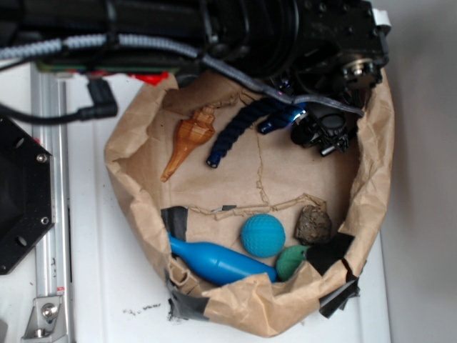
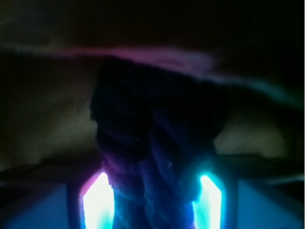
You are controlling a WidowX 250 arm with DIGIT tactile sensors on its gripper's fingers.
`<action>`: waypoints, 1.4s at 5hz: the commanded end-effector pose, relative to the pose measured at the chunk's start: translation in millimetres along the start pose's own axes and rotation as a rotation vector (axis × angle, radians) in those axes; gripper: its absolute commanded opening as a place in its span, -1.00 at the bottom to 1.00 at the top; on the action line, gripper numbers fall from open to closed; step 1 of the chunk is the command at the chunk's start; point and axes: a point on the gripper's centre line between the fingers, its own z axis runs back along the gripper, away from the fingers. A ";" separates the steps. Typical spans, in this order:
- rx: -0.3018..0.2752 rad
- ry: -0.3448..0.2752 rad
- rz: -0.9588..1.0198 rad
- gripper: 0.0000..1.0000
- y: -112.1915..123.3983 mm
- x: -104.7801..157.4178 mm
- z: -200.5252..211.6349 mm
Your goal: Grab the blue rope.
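Claw [image 1: 325,136] of mine sits low at the far right of the crumpled brown paper bag nest [image 1: 128,161] on the white table [image 1: 93,271], down at the bend of the thick dark navy twisted rope [image 1: 239,128]. Wrist view: rope [image 2: 157,157] fills the gap between my two glowing fingers [image 2: 97,202], strands pressing against both, so the claw looks narrowed onto the rope, holding it. Low position makes sense: rope lies flat on the paper, so I grip from above at the bend. One leg runs down-left beside the orange spiral plastic shell [image 1: 189,139], close but apart; a shiny blue capped end [image 1: 280,120] lies just by my claw. Near edge: smooth bright blue pin-shaped toy [image 1: 214,261], round teal-blue ball [image 1: 262,235], green lump [image 1: 291,261], brown rock-like piece [image 1: 313,224], all well apart from the rope. Judgement: grasp looks made, lift not yet done.
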 end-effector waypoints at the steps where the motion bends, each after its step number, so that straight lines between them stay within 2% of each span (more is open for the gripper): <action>1: 0.021 0.008 -0.069 -1.00 -23.4 -35.4 35.1; 2: 0.002 -0.047 -0.249 -1.00 -55.6 -61.9 62.0; 3: -0.049 -0.102 -0.366 -1.00 -68.2 -75.7 101.8; 4: -0.058 -0.144 -0.361 -1.00 -59.0 -78.4 122.1; 5: -0.124 -0.193 -0.219 -1.00 -35.3 -86.1 123.3; 6: -0.061 -0.233 -0.232 -1.00 -7.3 -93.6 123.5; 7: -0.049 -0.203 -0.269 -1.00 8.0 -89.3 122.2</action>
